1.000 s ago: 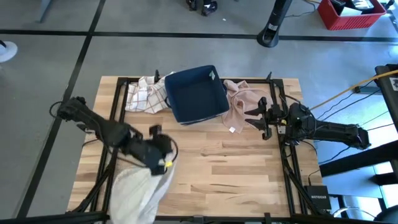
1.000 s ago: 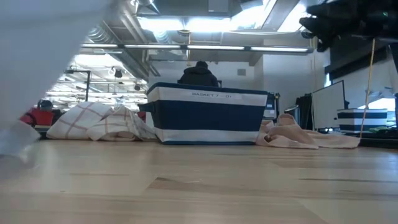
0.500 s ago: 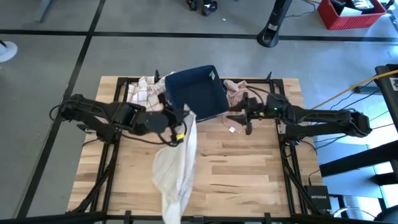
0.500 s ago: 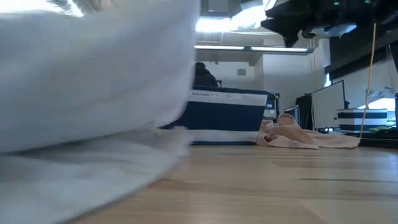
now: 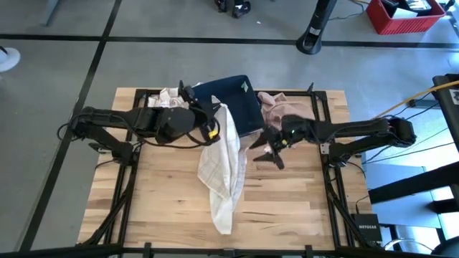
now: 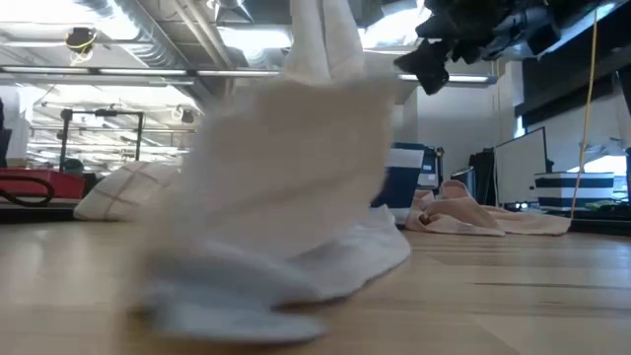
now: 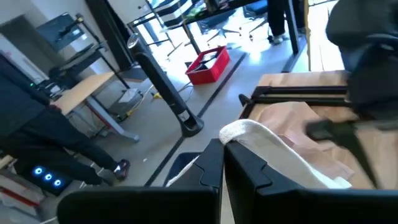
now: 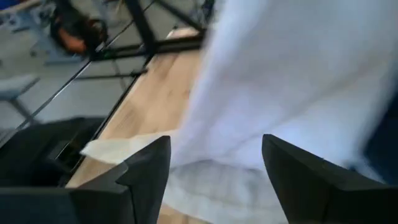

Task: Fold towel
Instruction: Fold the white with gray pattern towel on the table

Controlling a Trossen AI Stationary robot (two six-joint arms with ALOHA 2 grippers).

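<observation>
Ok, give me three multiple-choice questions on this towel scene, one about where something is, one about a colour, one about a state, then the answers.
1. Where is the white towel?
A. Inside the basket
B. Hanging from the left gripper, lower end on the table
C. Flat at the table's right edge

2. What colour is the basket?
A. Dark blue
B. Red
C. Yellow

3. How are the right gripper's fingers?
A. Shut on the pink cloth
B. Open, holding nothing
C. Shut on the basket

Answers: 1 B, the left gripper holds its top and it trails onto the table. 2 A, it shows navy from above. 3 B, the right gripper has spread fingers with only towel beyond.
</observation>
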